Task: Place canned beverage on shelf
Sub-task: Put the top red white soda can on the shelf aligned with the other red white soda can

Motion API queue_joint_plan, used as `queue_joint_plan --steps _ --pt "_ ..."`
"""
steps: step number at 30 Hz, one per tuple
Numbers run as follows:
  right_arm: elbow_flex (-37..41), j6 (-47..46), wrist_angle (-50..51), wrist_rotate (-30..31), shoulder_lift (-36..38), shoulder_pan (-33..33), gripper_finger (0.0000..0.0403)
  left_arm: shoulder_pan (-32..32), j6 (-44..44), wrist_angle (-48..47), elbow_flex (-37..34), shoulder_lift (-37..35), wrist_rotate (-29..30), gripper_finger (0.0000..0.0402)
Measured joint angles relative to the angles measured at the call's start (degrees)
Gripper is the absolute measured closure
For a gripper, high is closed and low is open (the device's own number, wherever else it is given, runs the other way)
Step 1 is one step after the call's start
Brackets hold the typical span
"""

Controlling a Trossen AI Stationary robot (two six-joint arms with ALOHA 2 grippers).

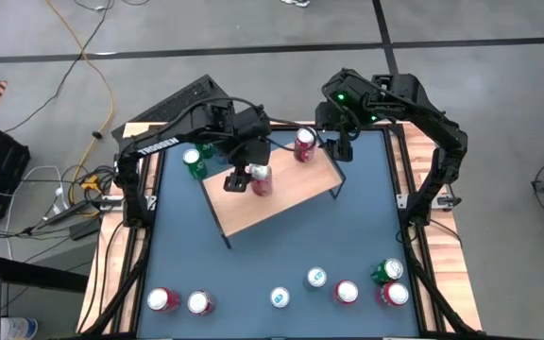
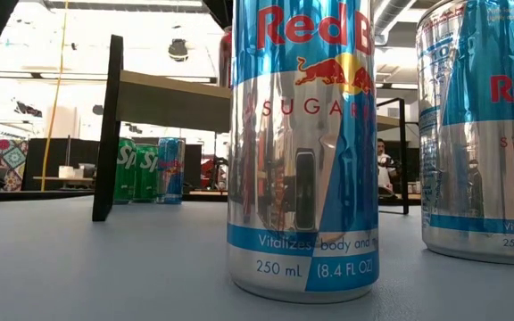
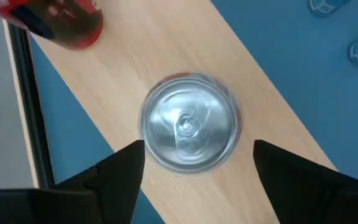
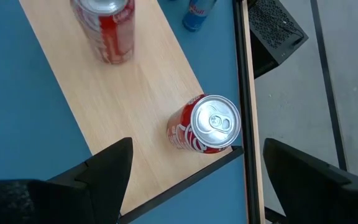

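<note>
A Red Bull can (image 2: pixel 303 147) is filling the low view and blocking most of the shelf (image 1: pixel 274 194), whose top is showing only as a thin band between black legs. On that light wood board two red cans are standing. The left gripper (image 1: pixel 238 176) is hovering directly over the middle red can (image 1: pixel 261 179), fingers (image 3: pixel 114 171) spread wide on either side of its lid, apparently not touching it. The right gripper (image 1: pixel 340 144) is hanging above the far-corner red can (image 1: pixel 304 144), fingers likewise spread, holding nothing. The green can (image 1: pixel 195 161) is partly hiding behind the left arm.
</note>
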State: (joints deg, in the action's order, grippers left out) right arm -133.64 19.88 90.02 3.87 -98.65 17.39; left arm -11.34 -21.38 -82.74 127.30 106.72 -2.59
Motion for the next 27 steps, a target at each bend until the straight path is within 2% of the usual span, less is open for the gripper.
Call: queue_joint_plan --steps 5,9,12,14,17,22,27 --pt "0.0 -0.1 0.0 0.0 0.0 0.0 0.0058 0.8 0.5 2.2 0.0 0.0 3.9 0.0099" --pt "0.0 0.0 0.0 -3.8 0.0 -0.3 0.0058 1.6 1.0 1.5 1.1 -0.1 4.0 0.0094" --pt "0.0 0.7 -0.2 -6.5 0.0 -1.5 0.0058 3.2 1.1 -1.4 4.6 -0.3 3.9 0.0093" --pt "0.0 1.9 -1.2 -7.1 0.0 -2.9 0.0058 4.4 2.2 -3.8 7.5 -0.4 4.1 0.0093" --pt "0.0 4.4 -5.0 -7.2 0.0 -5.4 0.0058 6.5 3.6 -3.7 6.8 -2.8 4.8 0.0093" --pt "0.0 10.0 -11.8 -7.2 -2.0 -10.9 0.0058 11.0 9.2 -6.2 7.2 -6.7 5.3 0.0093" --pt "0.0 16.2 -14.4 -7.2 -6.2 -13.2 0.0058 15.4 17.7 -7.2 7.2 -10.4 1.5 0.0093"
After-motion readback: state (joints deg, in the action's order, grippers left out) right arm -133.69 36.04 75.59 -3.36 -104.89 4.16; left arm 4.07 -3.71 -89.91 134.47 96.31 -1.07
